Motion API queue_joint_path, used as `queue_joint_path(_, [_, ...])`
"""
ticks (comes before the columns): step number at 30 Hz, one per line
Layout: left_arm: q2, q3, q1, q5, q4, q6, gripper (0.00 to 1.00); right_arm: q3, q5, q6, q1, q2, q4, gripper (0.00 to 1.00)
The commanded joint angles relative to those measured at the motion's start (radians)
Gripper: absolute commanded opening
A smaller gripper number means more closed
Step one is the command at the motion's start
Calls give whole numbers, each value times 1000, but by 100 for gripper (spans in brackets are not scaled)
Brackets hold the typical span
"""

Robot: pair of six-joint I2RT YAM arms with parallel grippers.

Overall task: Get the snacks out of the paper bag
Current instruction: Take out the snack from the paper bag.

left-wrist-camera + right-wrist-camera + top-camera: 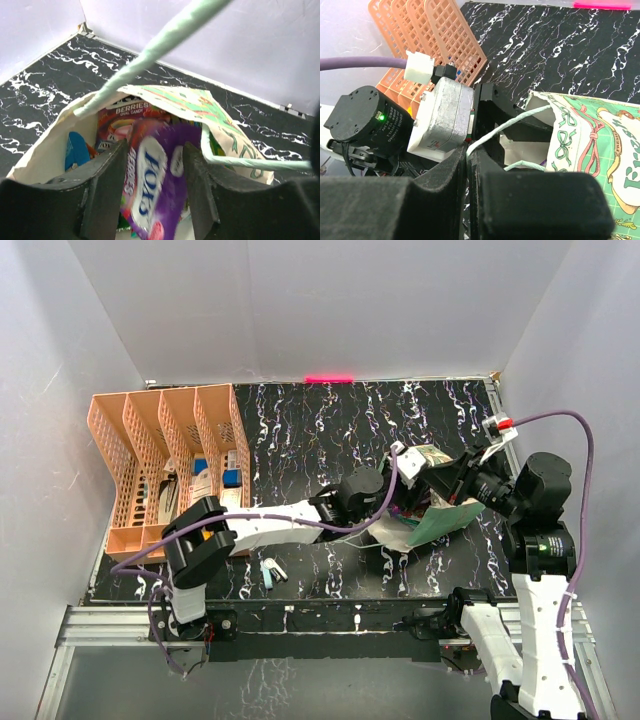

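Purple FOX'S packet (150, 186) between left tool's open fingers; right tool (469, 158) clamps paper bag handle (510, 125).

An orange slotted tray (165, 465) stands at the far left of the black marbled tabletop (300, 430), a small teal-and-white object (272, 573) near its front.

The slotted tray (150, 445) stands at the tabletop's (300, 420) far left, the paper bag (447, 520) right of centre, with the left claw (154, 150) in its mouth astride a packet (150, 200), more snacks (122, 120) seemingly behind, and the right claw (469, 165) on its string handle (512, 124).
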Motion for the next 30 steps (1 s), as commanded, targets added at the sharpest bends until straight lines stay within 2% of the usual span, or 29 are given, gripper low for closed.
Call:
queue_joint_path(1, [52, 45, -7, -1, 64, 26, 48, 75, -27, -7, 8, -5, 47, 7])
queue_joint_path(7, [51, -3, -6, 3, 86, 3, 54, 82, -27, -10, 9, -5, 47, 7])
queue_joint_path(16, [-217, -240, -8, 45, 14, -17, 61, 92, -9, -24, 15, -3, 31, 7])
queue_joint_path(21, [-297, -360, -8, 141, 33, 124, 65, 90, -3, -32, 16, -8, 27, 7])
queue_joint_path(30, [-254, -420, -20, 199, 132, 312, 63, 110, -1, -27, 16, -4, 25, 7])
